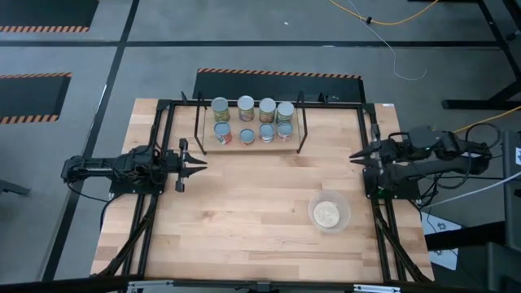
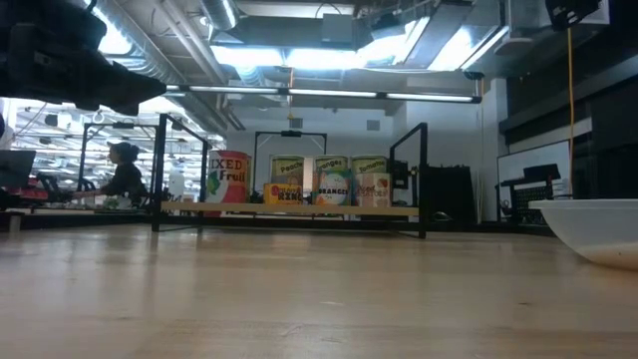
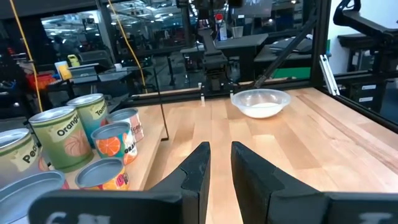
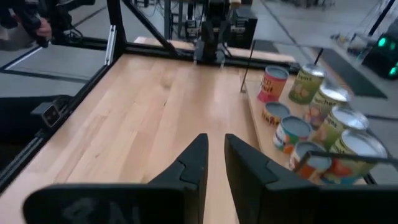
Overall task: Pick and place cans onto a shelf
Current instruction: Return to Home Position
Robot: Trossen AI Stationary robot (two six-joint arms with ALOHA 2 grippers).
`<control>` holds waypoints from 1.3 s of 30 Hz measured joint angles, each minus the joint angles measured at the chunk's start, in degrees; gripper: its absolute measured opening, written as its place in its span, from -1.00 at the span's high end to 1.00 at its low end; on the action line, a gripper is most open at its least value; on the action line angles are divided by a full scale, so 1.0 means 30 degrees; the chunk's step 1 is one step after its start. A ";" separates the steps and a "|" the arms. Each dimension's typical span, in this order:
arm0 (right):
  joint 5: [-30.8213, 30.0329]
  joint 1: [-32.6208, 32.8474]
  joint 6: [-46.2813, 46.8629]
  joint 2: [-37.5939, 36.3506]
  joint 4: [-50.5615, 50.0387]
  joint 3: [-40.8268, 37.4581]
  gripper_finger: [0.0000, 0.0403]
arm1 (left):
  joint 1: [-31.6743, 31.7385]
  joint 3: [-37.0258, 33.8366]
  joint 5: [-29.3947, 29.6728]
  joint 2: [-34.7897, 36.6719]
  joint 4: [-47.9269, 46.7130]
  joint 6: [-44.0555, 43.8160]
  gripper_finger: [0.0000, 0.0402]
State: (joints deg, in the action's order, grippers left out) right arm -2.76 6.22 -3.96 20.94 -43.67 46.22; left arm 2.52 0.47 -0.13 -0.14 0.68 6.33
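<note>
A bowl (image 1: 329, 214) sits near right on the table (image 1: 244, 228). Midway, the left gripper (image 1: 198, 165) and right gripper (image 1: 356, 156) hang at opposite sides, fingers narrowly apart, empty. Farther, between them, eight cans (image 1: 246, 106) fill the shelf (image 1: 254, 146), well apart from both.

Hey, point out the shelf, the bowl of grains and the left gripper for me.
shelf (image 2: 299, 210): low view, front edge of its wooden board.
bowl (image 1: 348, 213): high view, right side of its clear rim.
left gripper (image 1: 204, 166): high view, midway between its fingertips.
</note>
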 joint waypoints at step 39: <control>-0.0190 0.0007 0.0662 -0.6947 1.0549 -1.1717 0.71 | -0.0015 -0.0007 0.0010 -0.0007 0.0049 0.0095 0.71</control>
State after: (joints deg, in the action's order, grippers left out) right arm -3.33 6.24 -1.98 0.10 -12.03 11.07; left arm 2.48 0.45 -0.10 -0.16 0.83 6.61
